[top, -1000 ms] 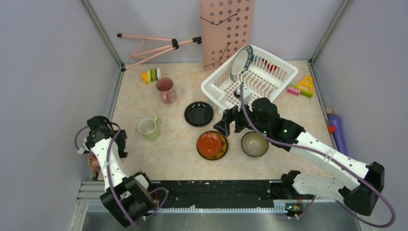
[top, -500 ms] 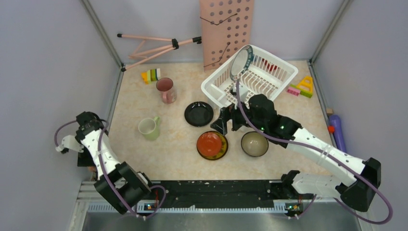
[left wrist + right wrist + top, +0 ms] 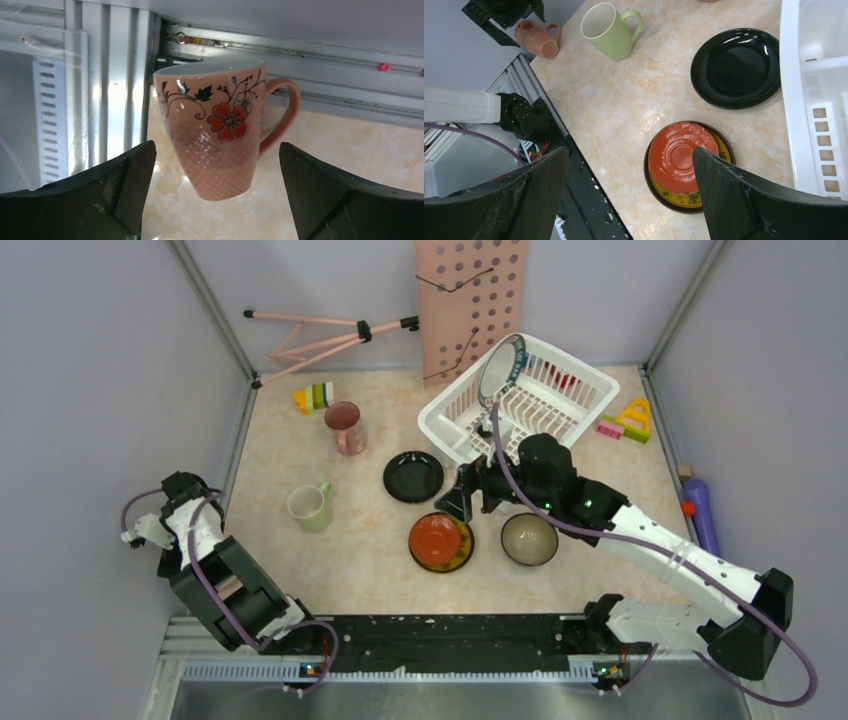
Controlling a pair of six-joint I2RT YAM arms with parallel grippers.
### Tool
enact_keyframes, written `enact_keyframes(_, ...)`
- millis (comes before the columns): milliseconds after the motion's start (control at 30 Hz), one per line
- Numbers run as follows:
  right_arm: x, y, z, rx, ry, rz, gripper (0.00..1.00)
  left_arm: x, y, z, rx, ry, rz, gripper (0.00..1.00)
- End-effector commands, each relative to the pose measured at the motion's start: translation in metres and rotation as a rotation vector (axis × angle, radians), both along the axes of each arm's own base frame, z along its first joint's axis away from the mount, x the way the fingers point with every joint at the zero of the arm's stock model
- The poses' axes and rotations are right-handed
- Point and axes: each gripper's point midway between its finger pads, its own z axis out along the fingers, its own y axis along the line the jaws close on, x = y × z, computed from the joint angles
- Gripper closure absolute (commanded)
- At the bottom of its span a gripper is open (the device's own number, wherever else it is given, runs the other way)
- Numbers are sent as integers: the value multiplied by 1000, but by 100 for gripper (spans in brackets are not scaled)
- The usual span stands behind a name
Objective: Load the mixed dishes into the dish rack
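Both splayed: left tool (image 3: 216,148), right tool (image 3: 630,153)

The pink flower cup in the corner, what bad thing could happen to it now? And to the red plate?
The pink cup lies on its side at the edge of the table, between the fingers of the open left gripper, which do not touch it. A crooked close could knock it off.
The red plate lies on the yellowish plate under the open right gripper. Lifting one might drag the other.

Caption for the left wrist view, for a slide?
Open left gripper straddling a pink flowered mug without touching it.
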Motion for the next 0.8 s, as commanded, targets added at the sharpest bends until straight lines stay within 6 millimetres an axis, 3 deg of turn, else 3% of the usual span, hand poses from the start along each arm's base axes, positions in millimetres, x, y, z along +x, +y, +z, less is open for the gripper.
enact_keyframes(0,-1,4,33,79,-42,24,8,11,18,-7,72,-46,0,2)
enact_keyframes(333,-6,-3,34,88,-52,15,8,6,5,-47,-2,-38,58,3)
enact_keyframes(400,-6,-5,33,82,-52,9,8,-3,3,-49,13,-13,101,16)
enact_keyframes(500,-5,-8,31,75,-57,-3,8,-6,0,-49,6,-12,140,49)
enact_keyframes(533,-5,-9,31,73,-59,-7,8,-2,-1,-47,-3,-34,130,65)
enact_keyframes(567,-5,-10,30,71,-62,-11,8,2,-1,-43,-4,-60,121,94)
enact_keyframes(600,-4,-10,30,69,-63,-14,8,6,-4,-38,-11,-89,113,100)
enact_keyframes(767,1,-13,28,61,-68,-46,8,36,-42,-13,-126,-276,3,100)
